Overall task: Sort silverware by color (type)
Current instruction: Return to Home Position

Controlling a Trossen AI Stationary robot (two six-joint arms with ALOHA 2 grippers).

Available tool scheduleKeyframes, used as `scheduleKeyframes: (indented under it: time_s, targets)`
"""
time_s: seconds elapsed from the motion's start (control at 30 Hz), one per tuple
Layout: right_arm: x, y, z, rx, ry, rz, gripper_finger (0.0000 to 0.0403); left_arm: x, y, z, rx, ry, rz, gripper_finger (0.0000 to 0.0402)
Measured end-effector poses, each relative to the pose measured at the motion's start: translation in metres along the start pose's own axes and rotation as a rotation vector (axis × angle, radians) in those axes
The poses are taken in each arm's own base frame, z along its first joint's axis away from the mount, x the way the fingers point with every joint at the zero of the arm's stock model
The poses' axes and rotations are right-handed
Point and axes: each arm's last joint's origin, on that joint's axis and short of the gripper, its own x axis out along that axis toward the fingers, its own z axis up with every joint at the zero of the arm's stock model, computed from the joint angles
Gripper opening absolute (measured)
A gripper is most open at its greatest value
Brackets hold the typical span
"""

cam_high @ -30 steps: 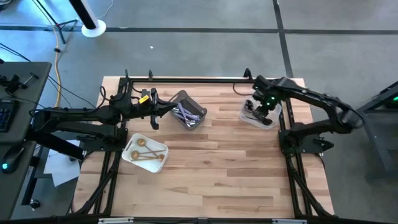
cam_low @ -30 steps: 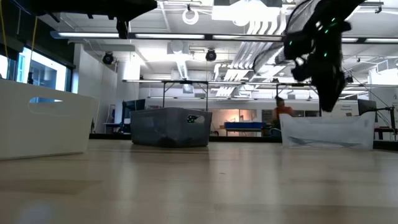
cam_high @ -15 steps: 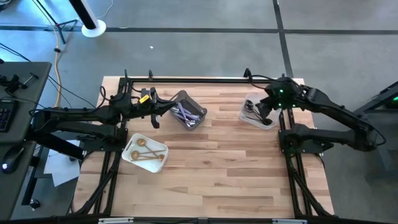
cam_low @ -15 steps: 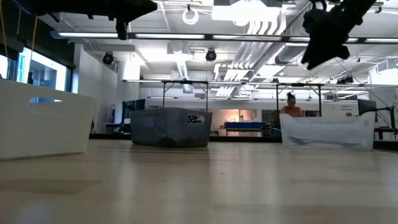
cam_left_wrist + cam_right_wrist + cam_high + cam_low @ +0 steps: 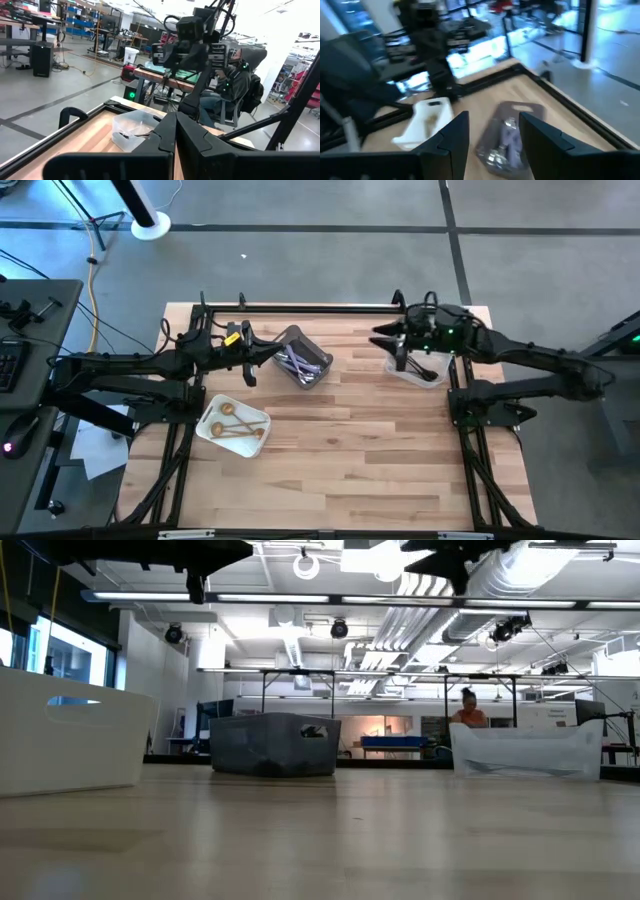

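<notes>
Three silverware (image 5: 300, 365) lots: gold in tray (image 5: 262, 420), lilac in bin (image 5: 290, 335), black in tub (image 5: 428, 378) | right tool (image 5: 493, 120) spread, empty, high beside tub | left tool (image 5: 175, 122) closed, empty, parked left | risk: I clip tub retreating.

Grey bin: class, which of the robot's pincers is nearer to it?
Left. The left pincer is right beside the grey bin; the right pincer hangs farther off, by the clear tub.
</notes>
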Motion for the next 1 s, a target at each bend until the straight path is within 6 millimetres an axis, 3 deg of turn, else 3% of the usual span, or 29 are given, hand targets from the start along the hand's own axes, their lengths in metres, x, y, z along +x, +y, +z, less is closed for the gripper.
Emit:
scheduleKeyframes:
  time_s: [0.27,0.4,0.67,1.0]
  targets:
    - [0.037,0.022,-0.006,-0.048,-0.040,0.134,0.0151,0.001,-0.006,0.007,0.004,0.016,-0.150,0.0000]
    - [0.045,0.030,-0.008,-0.065,-0.062,0.171,0.0122,0.002,-0.009,0.016,0.066,0.000,-0.176,0.0000]
    - [0.048,0.038,-0.010,-0.080,-0.066,0.204,0.0009,0.002,-0.009,0.015,0.089,0.012,-0.156,0.0000]
    - [0.047,0.038,-0.008,-0.081,-0.085,0.208,0.0003,0.003,-0.008,0.015,0.105,0.009,-0.155,0.0000]
